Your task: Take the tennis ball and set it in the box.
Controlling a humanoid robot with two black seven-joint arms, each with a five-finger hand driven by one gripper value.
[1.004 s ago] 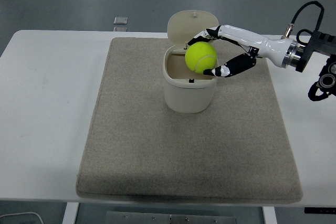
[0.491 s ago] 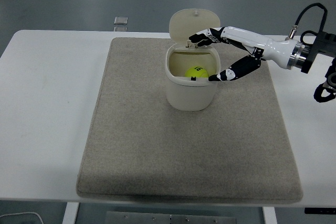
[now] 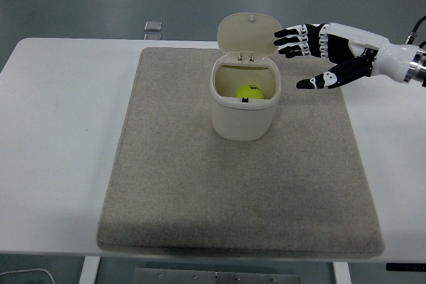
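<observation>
The right hand [image 3: 319, 54] had a glossy white shell over its back and forearm, smooth and rounded. Its four fingers [image 3: 296, 43] were black, jointed in short segments with white patches across the knuckles. The thumb was black too, with a white mark near its tip. At the wrist sat a silver metal ring, and a thin dark cable curved above it.
</observation>
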